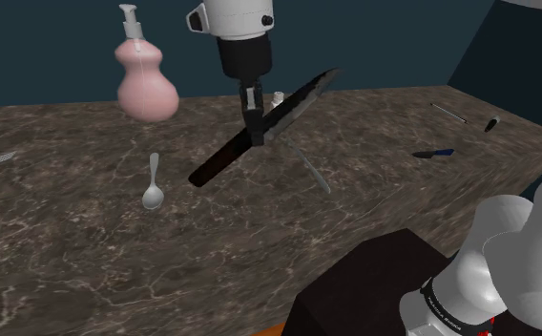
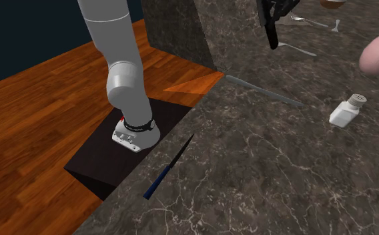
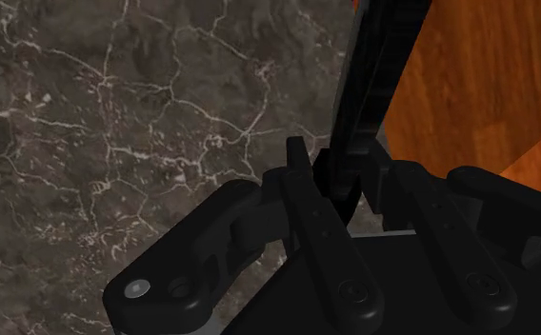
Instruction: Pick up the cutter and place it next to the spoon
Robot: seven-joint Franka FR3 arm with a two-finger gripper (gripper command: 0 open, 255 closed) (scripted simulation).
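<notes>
The dark marbled bench (image 1: 88,258) carries all the things, and the claw (image 1: 258,136) hangs above its middle part. A pink bottle (image 1: 147,81) with a pump stands on the bench, far behind the claw and to the shoulder view's left of it.

The cutter (image 1: 223,159) is a long dark knife. It is inside the claw, near the middle of its length, and it is strongly tilted: one end points down toward the bench on the shoulder view's left of the claw, and the other end rises on the right of it. In the wrist view the two black fingers (image 3: 302,190) press on the cutter (image 3: 373,76) from both sides, so the claw is closed on it. The cutter seems to be free of the bench, so I judge the first part of the task, the picking up, as done.

The spoon (image 1: 152,188) lies flat on the bench, lower than the claw and to the shoulder view's left of it, clearly apart from the cutter's low end. The second part is therefore not yet done: the claw needs to carry the cutter toward the spoon, bring it down beside it, and open.
</notes>
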